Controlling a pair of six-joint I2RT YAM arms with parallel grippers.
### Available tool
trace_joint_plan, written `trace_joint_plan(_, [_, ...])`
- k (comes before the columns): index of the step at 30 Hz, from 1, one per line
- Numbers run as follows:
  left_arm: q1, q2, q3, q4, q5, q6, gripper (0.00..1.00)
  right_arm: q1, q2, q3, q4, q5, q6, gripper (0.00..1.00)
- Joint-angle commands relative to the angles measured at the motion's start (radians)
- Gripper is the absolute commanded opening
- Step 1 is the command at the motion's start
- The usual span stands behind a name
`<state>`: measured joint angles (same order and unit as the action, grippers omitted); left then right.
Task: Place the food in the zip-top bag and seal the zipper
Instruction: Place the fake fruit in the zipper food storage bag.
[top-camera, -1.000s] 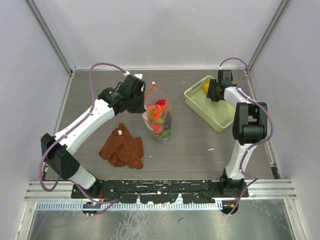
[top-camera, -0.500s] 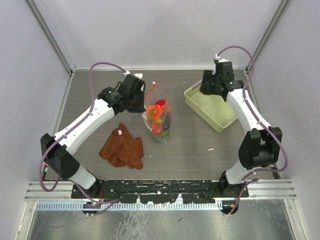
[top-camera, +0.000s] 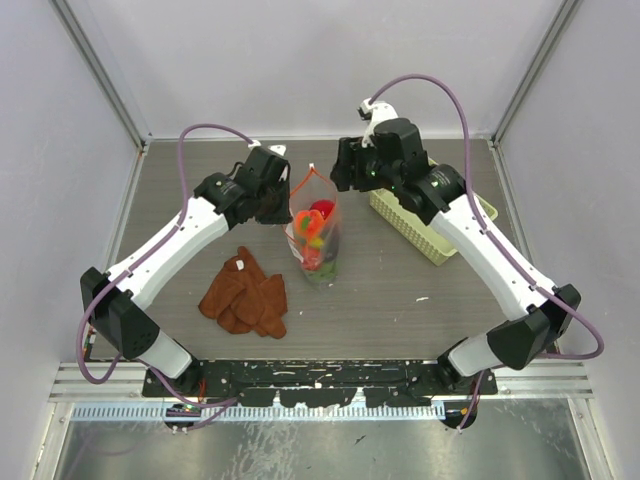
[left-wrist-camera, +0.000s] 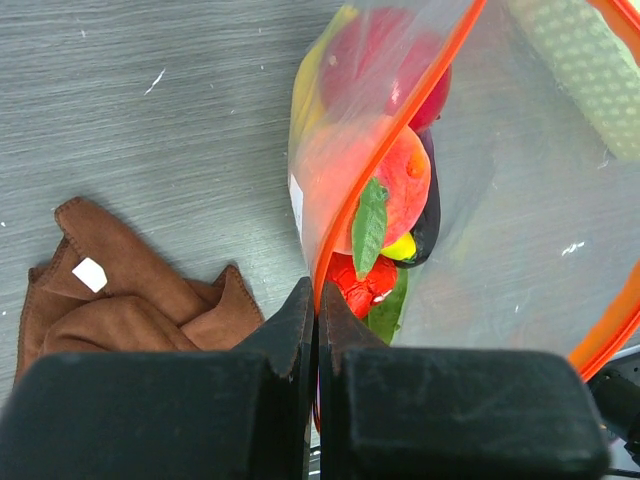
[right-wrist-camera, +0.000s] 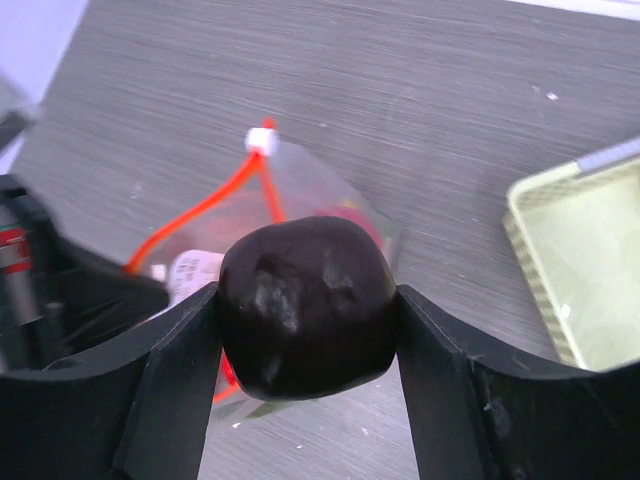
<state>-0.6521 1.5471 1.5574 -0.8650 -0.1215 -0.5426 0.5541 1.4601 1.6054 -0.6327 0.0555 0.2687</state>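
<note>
The step in hand is loading another food: the right gripper (top-camera: 346, 172) pinches a dark piece (right-wrist-camera: 305, 307) between its fingers and hangs above and just right of the bag (top-camera: 318, 238), which stands near the middle of the table between the two arms. The left gripper (left-wrist-camera: 318, 305) has its fingers pressed together on the bag's left rim, right at the zipper (left-wrist-camera: 608, 322), and holds the mouth up and gaping. The orange-red strip runs in a wide loop, so nothing is sealed. Inside the bag lie a red apple (left-wrist-camera: 385, 55) at the far end, a peach (left-wrist-camera: 398, 185) below it, a yellow banana (left-wrist-camera: 312, 85) along the left wall and green leaves (left-wrist-camera: 369, 225) across the peach; something dark sits by the peach's right side, too hidden to name. The part of the basket (top-camera: 447, 247) that shows past the right arm holds nothing; the rest I cannot tell. The cloth (top-camera: 245, 295) lies bunched on the table left of the bag, apart from it. Next, I judge, the dark piece must be brought squarely over the open mouth and let go low enough to drop in without pushing the thin wall over, and only once all the food is in can the strip be pressed shut along its length
</note>
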Motion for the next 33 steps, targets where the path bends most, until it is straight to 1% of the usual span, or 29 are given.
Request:
trace_joint_plan(1, [0.005,-0.009,0.057,0.035,0.017,-0.013,0.0,0.08,-0.034,0.058,0.031,0.027,0.032,0.5])
trace_joint_plan(4, [0.004,-0.01,0.056,0.036,0.019,-0.014,0.0,0.121,-0.019,0.07,0.043,0.014,0.044,0.49])
trace_joint_plan(10, [0.006,-0.009,0.058,0.036,0.022,-0.015,0.0,0.154,0.038,0.091,0.022,-0.06,0.072,0.5])
trace_joint_plan(12, [0.005,-0.008,0.06,0.036,0.022,-0.014,0.0,0.156,0.057,0.092,-0.003,-0.08,0.081,0.51])
trace_joint_plan(18, [0.005,-0.005,0.061,0.035,0.028,-0.016,0.0,0.161,0.093,0.046,-0.047,-0.138,0.095,0.57])
trace_joint_plan(21, [0.005,-0.007,0.059,0.036,0.022,-0.014,0.0,0.163,0.083,0.021,-0.06,-0.146,0.101,0.65])
trace_joint_plan(26, [0.006,-0.005,0.059,0.036,0.022,-0.017,0.0,0.165,0.073,0.017,-0.102,-0.173,0.083,0.73])
trace_joint_plan(33, [0.005,-0.004,0.058,0.036,0.023,-0.018,0.0,0.167,0.074,0.026,-0.132,-0.205,0.059,0.78])
